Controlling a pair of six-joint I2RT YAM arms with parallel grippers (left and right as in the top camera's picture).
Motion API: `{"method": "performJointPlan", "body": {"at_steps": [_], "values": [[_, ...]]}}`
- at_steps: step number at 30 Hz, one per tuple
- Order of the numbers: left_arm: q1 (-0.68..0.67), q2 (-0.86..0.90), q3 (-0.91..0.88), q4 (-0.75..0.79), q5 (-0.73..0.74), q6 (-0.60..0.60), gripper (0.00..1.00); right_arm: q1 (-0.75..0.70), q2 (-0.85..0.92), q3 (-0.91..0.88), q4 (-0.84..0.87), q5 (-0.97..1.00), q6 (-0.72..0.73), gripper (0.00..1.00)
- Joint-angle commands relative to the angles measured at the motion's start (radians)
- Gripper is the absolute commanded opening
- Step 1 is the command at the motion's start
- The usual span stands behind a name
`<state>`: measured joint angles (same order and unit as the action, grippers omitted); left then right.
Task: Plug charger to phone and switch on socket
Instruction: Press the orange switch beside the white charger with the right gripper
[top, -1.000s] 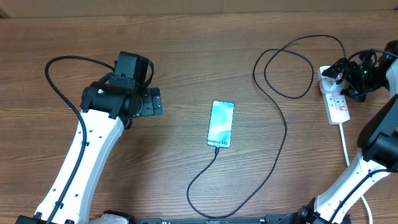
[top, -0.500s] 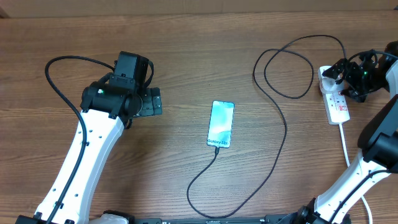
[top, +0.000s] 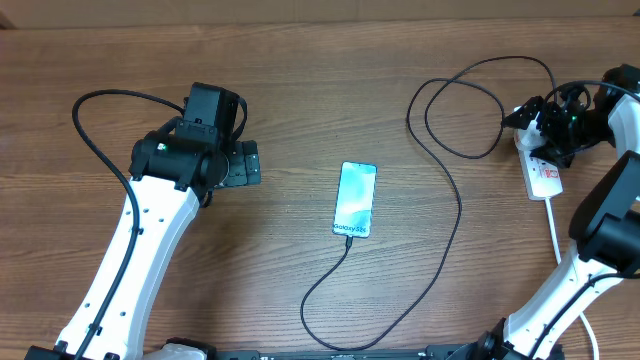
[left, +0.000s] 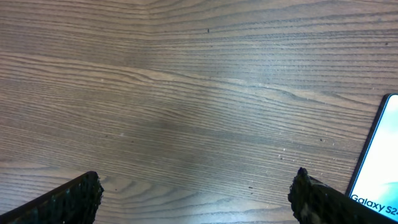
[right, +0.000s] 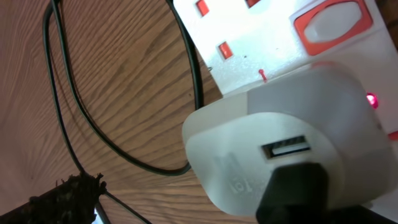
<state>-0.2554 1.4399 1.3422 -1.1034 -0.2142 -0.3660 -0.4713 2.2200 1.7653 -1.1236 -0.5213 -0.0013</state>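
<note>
Its fingers spread wide, the right gripper (top: 536, 120) had slid leftward over the far end of the white oblong power strip (top: 545, 178) by the wooden table's (top: 300, 80) right edge, likely to handle the plug on it. The thin black charger cable (top: 460, 205) reached the lit slim phone (top: 355, 199) mid-table. The left gripper (top: 245, 163), equally wide, had bare wood around.

One camera hung above and looked straight down on the whole table (top: 300, 80). My left wrist camera faced the bare wood from close up and caught the phone (left: 380, 155) at its right edge, the same phone seen mid-table from above. My right wrist camera sat very near the power strip (right: 267, 37), which the top view showed at its right edge.
</note>
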Motion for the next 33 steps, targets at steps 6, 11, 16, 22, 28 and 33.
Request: {"method": "performJointPlan", "body": {"at_steps": [6, 11, 16, 22, 28, 33], "values": [[-0.005, -0.009, 0.003, 0.001, -0.013, 0.004, 1.0, 0.012, 0.032, -0.043, 0.014, -0.012, 0.0, 1.0], [-0.005, -0.009, 0.003, 0.001, -0.013, 0.004, 1.0, 0.011, 0.03, -0.042, 0.011, -0.013, 0.005, 1.0], [-0.005, -0.009, 0.003, 0.001, -0.013, 0.004, 1.0, 0.011, 0.018, 0.005, -0.01, -0.015, 0.008, 1.0], [-0.005, -0.009, 0.003, 0.001, -0.013, 0.004, 1.0, 0.003, -0.014, 0.101, -0.082, 0.079, 0.085, 1.0], [-0.005, -0.009, 0.003, 0.001, -0.013, 0.004, 1.0, -0.003, -0.055, 0.178, -0.181, 0.168, 0.137, 1.0], [-0.005, -0.009, 0.003, 0.001, -0.013, 0.004, 1.0, -0.003, -0.099, 0.209, -0.243, 0.229, 0.19, 1.0]]}}
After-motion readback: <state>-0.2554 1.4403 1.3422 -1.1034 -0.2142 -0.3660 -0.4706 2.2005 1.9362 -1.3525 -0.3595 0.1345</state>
